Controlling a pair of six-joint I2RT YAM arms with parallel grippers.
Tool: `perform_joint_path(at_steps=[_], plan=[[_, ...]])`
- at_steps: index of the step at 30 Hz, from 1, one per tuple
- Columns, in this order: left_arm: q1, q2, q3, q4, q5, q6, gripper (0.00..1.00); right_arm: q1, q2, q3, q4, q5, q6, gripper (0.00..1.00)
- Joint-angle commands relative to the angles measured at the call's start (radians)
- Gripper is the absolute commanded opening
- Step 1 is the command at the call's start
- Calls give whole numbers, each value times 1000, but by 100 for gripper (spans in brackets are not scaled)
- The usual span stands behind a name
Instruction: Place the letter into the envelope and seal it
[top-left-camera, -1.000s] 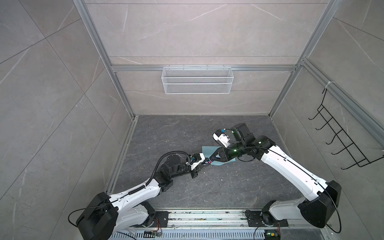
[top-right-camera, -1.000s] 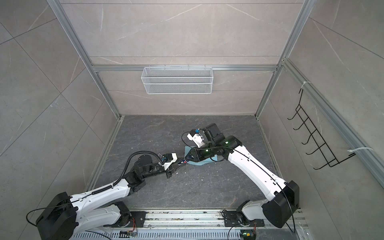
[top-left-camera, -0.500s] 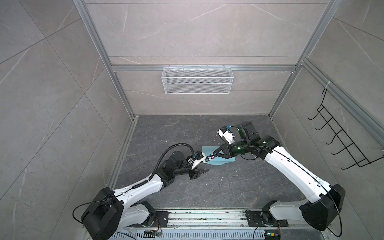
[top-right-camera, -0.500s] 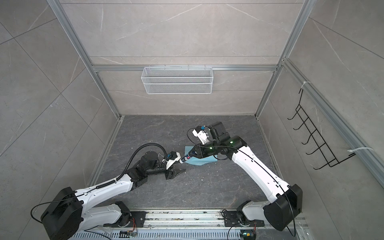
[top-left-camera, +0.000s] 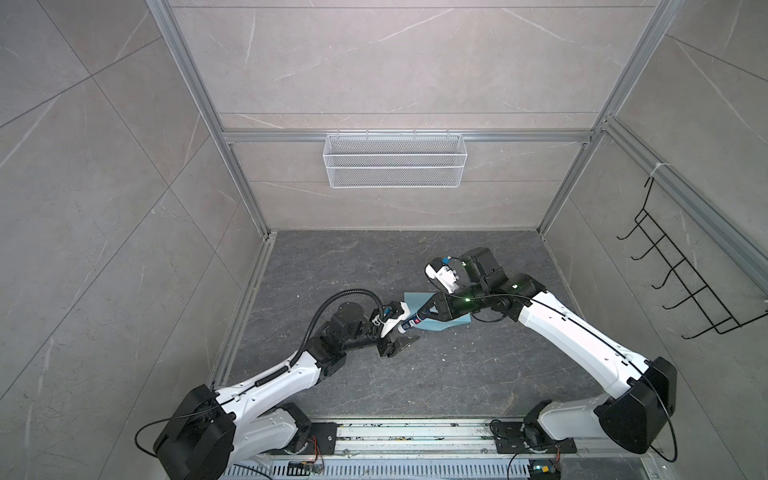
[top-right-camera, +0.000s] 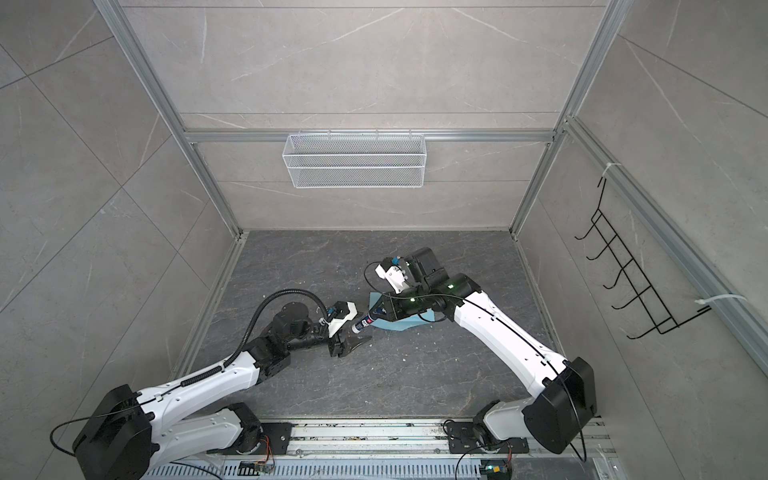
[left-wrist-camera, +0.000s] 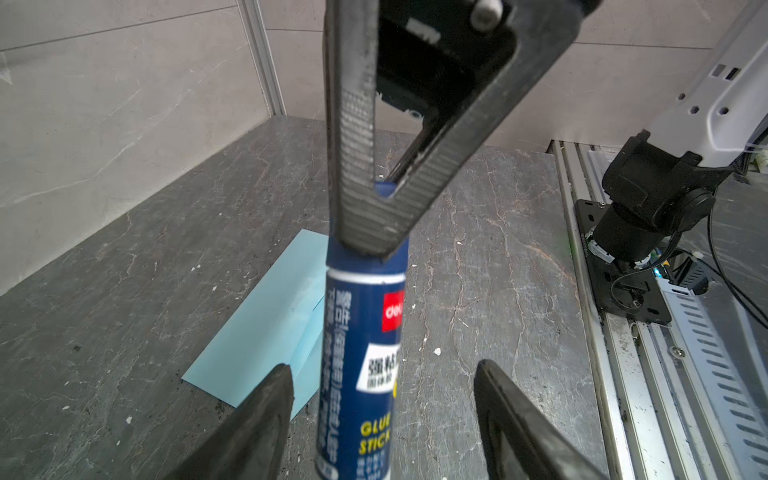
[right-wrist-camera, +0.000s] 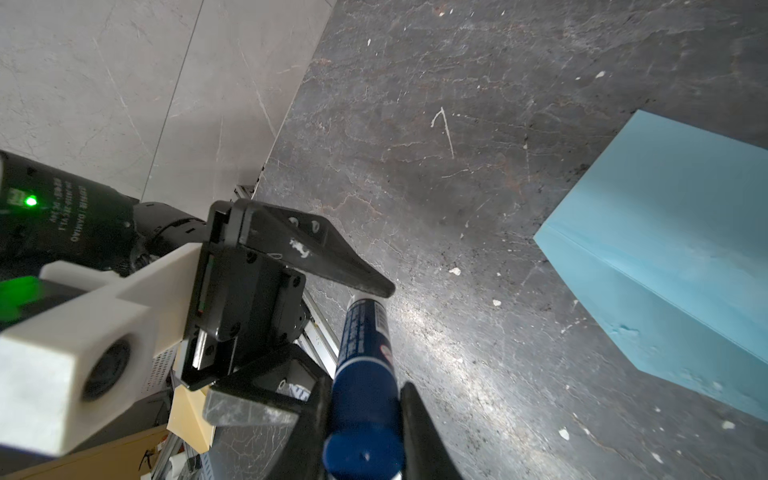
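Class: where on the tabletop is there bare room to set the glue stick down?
Crowded: the middle, where the right gripper holds the glue stick inside the open left gripper, by the envelope. Free: the strip between envelope and back wall, and the wide patch from the grippers to the front rail.

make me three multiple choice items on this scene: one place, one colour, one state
1. Where is the plain light blue paper envelope? A in the left gripper; B flat on the dark grey stone tabletop; C in the right gripper.
2. What colour is the cylindrical plastic glue stick? A red; B dark blue; C green.
3. How is the left gripper? A open; B shut on the envelope; C shut on the glue stick.
Answers: B, it lies flat there; B, the tube shows dark blue; A, its fingers stand apart.
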Motion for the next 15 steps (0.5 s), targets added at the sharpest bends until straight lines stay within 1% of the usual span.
perform_joint_path(at_steps=[1,3,5,7,9,15], plan=[[0,12,20,28,-7,29,70,22,19,0,37,-11,20,6],[1,27,30,23,-1,28,68,29,23,0,42,-10,25,6],[1,39,35,25,2,23,61,38,28,1,44,-8,27,6],[1,49,40,33,2,14,52,43,30,-1,42,-5,27,6],[1,55,43,30,2,9,46,44,29,-2,42,-4,27,6],[1,54,40,41,-2,-5,24,44,34,-3,40,5,24,6]])
